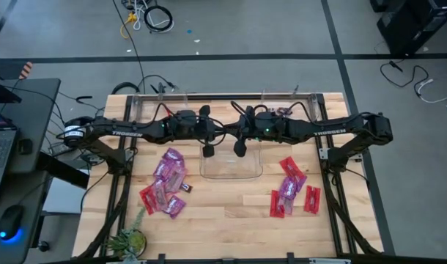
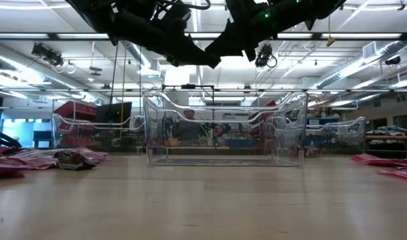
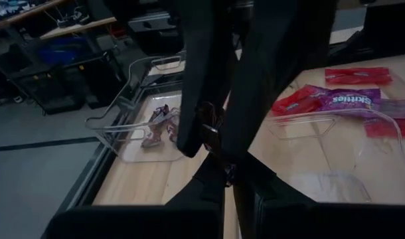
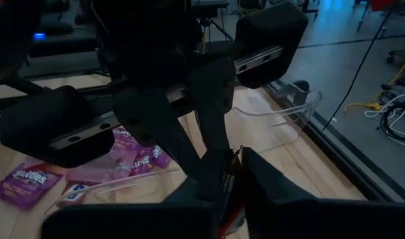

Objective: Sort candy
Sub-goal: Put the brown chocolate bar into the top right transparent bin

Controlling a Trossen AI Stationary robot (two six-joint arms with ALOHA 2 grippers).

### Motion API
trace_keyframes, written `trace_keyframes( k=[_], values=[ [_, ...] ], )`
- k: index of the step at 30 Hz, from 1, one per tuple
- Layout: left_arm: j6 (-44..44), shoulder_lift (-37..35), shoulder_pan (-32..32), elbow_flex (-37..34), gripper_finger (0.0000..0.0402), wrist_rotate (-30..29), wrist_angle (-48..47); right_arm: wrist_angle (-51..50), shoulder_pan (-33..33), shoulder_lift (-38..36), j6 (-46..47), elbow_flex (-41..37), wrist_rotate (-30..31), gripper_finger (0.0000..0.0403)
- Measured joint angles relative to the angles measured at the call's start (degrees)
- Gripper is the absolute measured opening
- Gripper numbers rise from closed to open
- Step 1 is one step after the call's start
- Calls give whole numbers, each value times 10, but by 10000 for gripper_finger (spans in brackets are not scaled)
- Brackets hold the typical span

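Overhead, a desk off the left end of the bench (image 1: 223, 220) carries a mouse (image 1: 11, 218), and a small green plant (image 1: 128, 238) sits at the bench's front left corner. Just right of these lies the left heap of candy (image 1: 167, 183), purple and red packets overlapping, well apart from both arms.

At the back left edge stands a clear bin (image 3: 119, 129) that looks empty. The left arm reaches in from the left with "TROSSEN" in white along its side. The left end effector (image 1: 218, 130) hangs above the rear edge of the middle clear bin (image 1: 247, 167), with its fingers pressed together. It meets the right end effector (image 1: 229, 132) tip to tip.

A sliver of red wrapper (image 4: 234, 199) shows at that meeting point. The right fingers are drawn close on it and pinch it. Whether the left fingers also grip it cannot be told. Nothing stands between the end effectors and the middle bin below them, and that bin looks bare.

Further right, the right arm carries the same "TROSSEN" lettering. The right heap of candy (image 1: 292, 192) lies in front of it on bare wood, mostly red packets with some purple. In the left wrist view one purple packet (image 3: 352, 99) there reads "Skittles". A third clear bin (image 1: 300, 108) sits along the back right edge.
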Motion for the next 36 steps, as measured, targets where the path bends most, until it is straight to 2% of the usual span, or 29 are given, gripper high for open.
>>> trace_keyframes(
  k=[4,12,16,21,27,32,36],
  values=[
    [0,0,0,0,34,0,-1,-2,0,0,-5,0,0,18],
    [3,-2,0,0,113,-10,2,-24,-1,-15,-10,0,4,17],
    [3,-15,0,0,143,-25,-2,-39,-5,-43,-23,-1,22,12],
    [3,-42,0,0,163,-37,-16,-66,-29,-93,-38,-1,32,13],
    [4,-65,0,0,170,-44,-47,-166,-97,-140,-40,-1,81,12],
    [4,-70,0,0,170,-45,-104,-255,-186,-143,-19,-13,83,12],
    [2,-70,0,0,170,-45,-133,-273,-266,-128,2,-53,70,12]
  ],
)
